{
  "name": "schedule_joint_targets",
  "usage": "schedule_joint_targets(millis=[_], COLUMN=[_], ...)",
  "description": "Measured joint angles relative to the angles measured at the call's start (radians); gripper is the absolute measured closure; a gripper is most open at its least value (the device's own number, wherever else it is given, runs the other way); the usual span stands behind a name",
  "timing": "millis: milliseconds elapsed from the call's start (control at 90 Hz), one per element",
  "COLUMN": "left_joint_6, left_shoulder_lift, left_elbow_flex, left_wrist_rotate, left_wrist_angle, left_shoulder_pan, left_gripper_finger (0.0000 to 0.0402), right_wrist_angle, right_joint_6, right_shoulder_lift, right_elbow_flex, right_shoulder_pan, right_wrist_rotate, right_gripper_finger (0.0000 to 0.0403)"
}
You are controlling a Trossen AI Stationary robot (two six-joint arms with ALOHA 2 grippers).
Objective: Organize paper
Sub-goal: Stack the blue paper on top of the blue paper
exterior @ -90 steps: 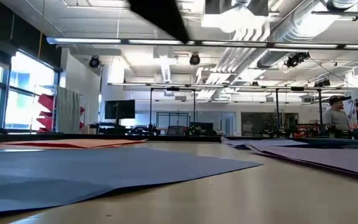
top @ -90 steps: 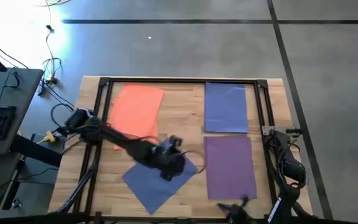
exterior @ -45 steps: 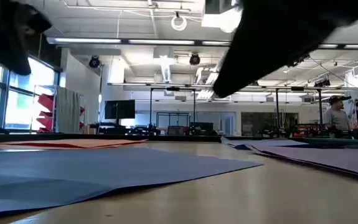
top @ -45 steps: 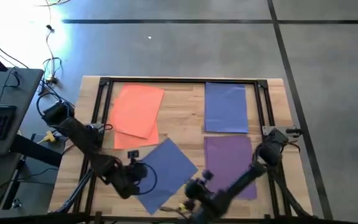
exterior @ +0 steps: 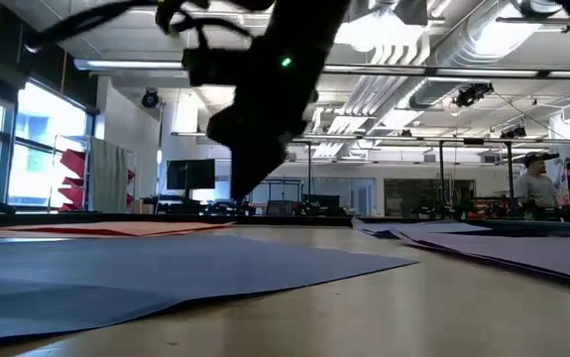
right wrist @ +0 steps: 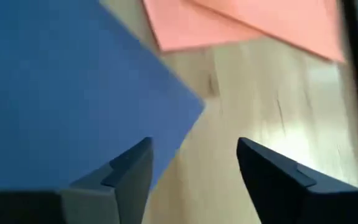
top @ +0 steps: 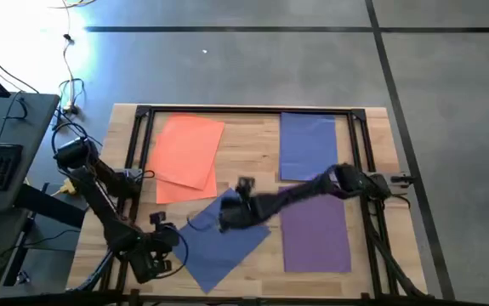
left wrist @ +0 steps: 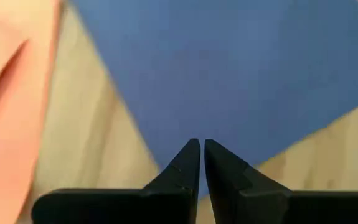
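**Blue sheet lies skewed under the right jaws**

Paper to be squared up is the loose blue sheet (top: 221, 235), askew on the counter (top: 253, 144) with its long axis diagonal to the counter's edges. The right gripper (top: 231, 217) hangs with its jaws spread wide over that sheet's far corner, beside the orange sheets (top: 184, 151). The left gripper (left wrist: 201, 163), jaws pressed together and empty, waits off the sheet's near left edge. The right arm looks better placed. Blue (top: 309, 146) and purple (top: 315, 228) stacks lie straight.
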Motion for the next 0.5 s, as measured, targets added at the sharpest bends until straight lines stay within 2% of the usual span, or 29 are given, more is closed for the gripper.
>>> schedule_joint_targets(millis=[144, 211, 278, 422, 500], left_joint_6=[-0.158, -0.211, -0.252, -0.276, -0.273], left_shoulder_lift=[-0.048, -0.067, -0.081, -0.087, -0.086], left_elbow_flex=[0.000, 0.000, 0.000, 0.000, 0.000], left_wrist_rotate=[-0.027, -0.036, -0.037, -0.024, -0.024], left_wrist_angle=[-0.133, -0.183, -0.209, -0.209, -0.211], left_shoulder_pan=[-0.012, -0.026, -0.042, -0.089, -0.116], left_gripper_finger=[0.0399, 0.0399, 0.0399, 0.0399, 0.0399], right_wrist_angle=[0.209, 0.296, 0.349, 0.396, 0.397], right_joint_6=[-0.148, -0.177, -0.203, -0.234, -0.219], right_shoulder_lift=[0.000, 0.000, 0.000, 0.000, 0.000], right_elbow_flex=[0.000, 0.000, 0.000, 0.000, 0.000], right_shoulder_pan=[-0.065, -0.059, -0.033, 0.048, 0.092], right_wrist_rotate=[-0.313, -0.407, -0.423, -0.367, -0.400], right_gripper_finger=[0.0172, 0.0172, 0.0176, 0.0191, 0.0199])
